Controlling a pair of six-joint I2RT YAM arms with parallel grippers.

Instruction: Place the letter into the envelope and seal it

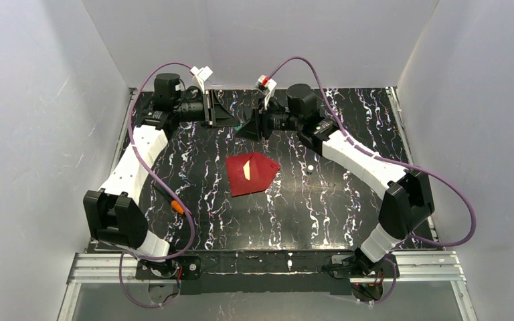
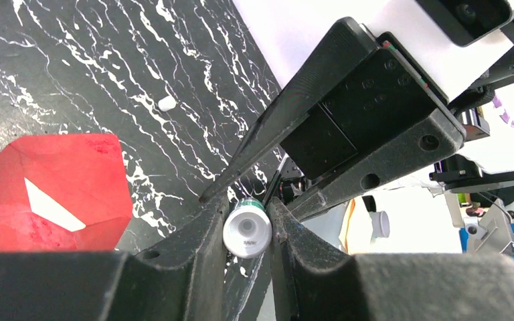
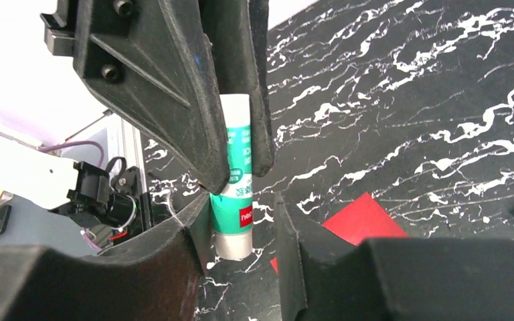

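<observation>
Bright, even light, soft shadows; wrist-view backgrounds blow out to white.

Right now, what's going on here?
The left gripper clamps a glue stick at the far side, and the right gripper, jaws open, flanks its other end with a gap on one side. The red envelope lies flat in the middle, untouched, with a white sliver of the letter showing.

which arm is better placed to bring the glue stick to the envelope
Left, probably: the left gripper clamps the glue stick; the right gripper only straddles its end, jaws apart.
</observation>
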